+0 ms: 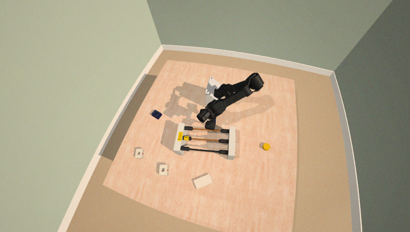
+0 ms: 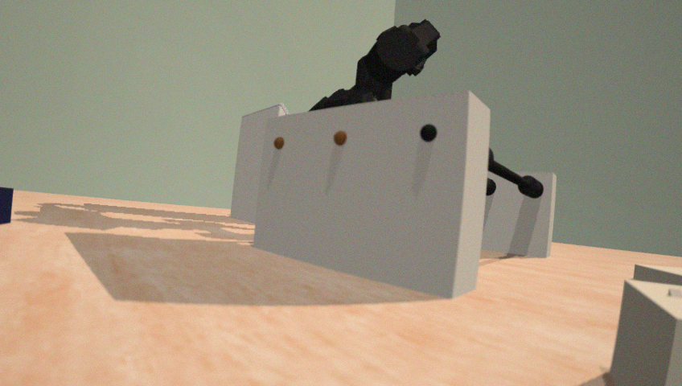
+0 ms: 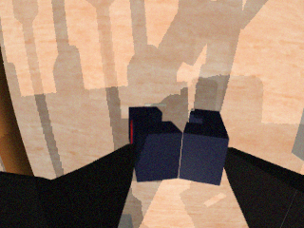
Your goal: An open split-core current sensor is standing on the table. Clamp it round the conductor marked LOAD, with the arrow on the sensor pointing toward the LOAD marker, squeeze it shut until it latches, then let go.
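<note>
The gripper [image 1: 210, 124] [image 3: 179, 154] grips the navy sensor [image 3: 159, 152] by its outer sides, beside the rack's near copper conductor [image 1: 205, 129]. It looks light, rigid and perhaps slick; low on both halves seems the sound hold (too hard a squeeze might latch it early). The yellow-tagged middle conductor [image 1: 204, 139] lies beyond the copper one, which blocks a low path.
</note>
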Robot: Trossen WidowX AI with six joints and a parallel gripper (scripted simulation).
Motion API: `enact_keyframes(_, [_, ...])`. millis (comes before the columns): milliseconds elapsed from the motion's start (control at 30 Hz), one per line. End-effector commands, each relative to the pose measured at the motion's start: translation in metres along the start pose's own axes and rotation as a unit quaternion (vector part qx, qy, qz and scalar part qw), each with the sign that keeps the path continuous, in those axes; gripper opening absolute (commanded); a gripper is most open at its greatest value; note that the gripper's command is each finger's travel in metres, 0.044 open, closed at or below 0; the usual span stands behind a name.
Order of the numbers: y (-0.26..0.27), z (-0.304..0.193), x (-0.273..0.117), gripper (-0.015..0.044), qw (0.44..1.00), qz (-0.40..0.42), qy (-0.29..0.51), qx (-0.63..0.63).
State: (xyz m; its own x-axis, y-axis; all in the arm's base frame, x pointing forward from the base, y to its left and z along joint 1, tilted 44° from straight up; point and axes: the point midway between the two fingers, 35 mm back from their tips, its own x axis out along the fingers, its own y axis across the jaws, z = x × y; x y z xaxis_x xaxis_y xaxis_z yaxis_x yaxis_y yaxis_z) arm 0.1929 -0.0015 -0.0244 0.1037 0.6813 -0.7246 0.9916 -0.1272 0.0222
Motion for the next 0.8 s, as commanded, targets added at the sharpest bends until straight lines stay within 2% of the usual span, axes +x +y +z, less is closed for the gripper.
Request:
enact_keyframes(0, [0.008,0.004,-0.021,0.0000,1.000,0.008,-0.009,-0.004])
enact_keyframes(567, [0.008,0.006,-0.114,0.0000,1.000,0.005,-0.003,-0.001])
enact_keyframes(767, [0.011,0.005,-0.118,0.0000,1.000,0.005,-0.003,-0.003])
